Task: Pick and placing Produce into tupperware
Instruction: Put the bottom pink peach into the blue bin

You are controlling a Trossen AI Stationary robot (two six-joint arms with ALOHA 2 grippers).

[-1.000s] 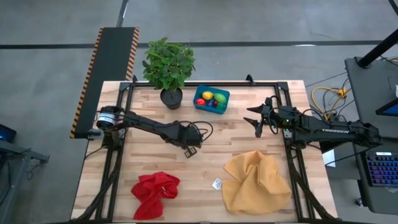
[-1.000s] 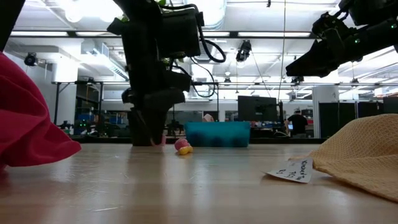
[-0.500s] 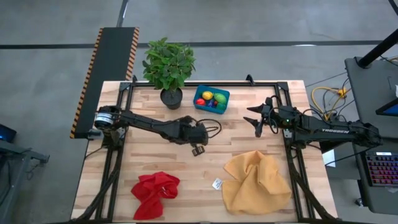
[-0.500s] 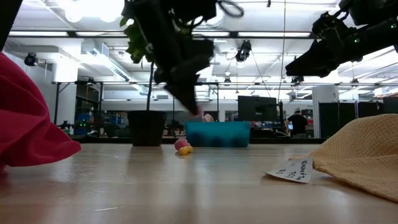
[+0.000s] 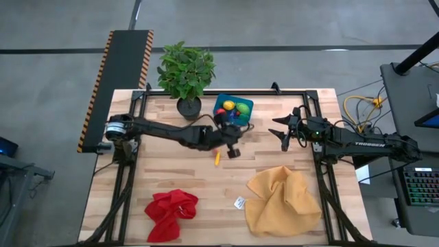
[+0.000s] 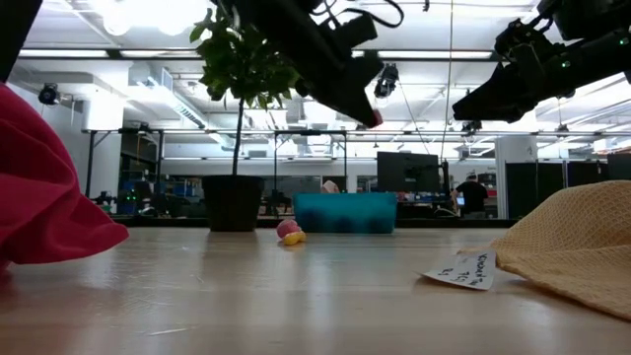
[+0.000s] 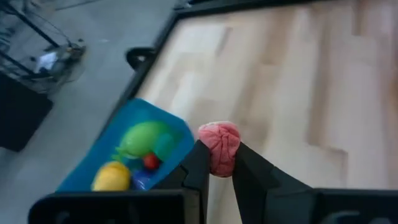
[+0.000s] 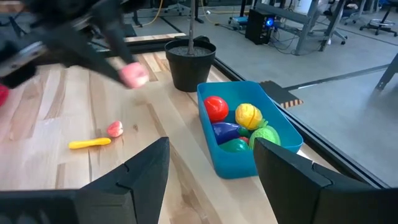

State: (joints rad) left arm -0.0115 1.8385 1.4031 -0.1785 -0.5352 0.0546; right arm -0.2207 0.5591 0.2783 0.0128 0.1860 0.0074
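The teal tupperware (image 5: 248, 103) (image 8: 273, 134) stands near the table's far edge and holds red, yellow, green and purple toy pieces. My left gripper (image 5: 232, 151) (image 6: 373, 118) hovers above the table just near of the tub, shut on a wrinkled pink toy piece (image 7: 219, 146) (image 8: 132, 75). A yellow piece (image 5: 217, 158) (image 8: 90, 143) and a small pink-red piece (image 8: 114, 129) lie on the wood below it. My right gripper (image 5: 282, 132) (image 8: 211, 163) waits open, raised over the table's right part. My left gripper pinches the pink piece (image 7: 219, 148) by its two sides between the free ends of its fingers (image 6: 357, 104). The fingers slant down toward the table's right. The piece is lifted clear of the table, level with the space above the tub's rim.
A potted plant (image 5: 186, 75) stands left of the tub at the far edge. A red cloth (image 5: 171, 209) lies near left, a mustard-yellow cloth (image 5: 282, 199) near right, with a white tag (image 5: 239, 202) between them. Bare wood shows in the table's middle.
My left gripper has risen from the table with the pink piece and swung toward the table's right and far side, ending beside the tub with its fingers tipped from pointing down to slanting right. The yellow and pink-red pieces stayed on the wood.
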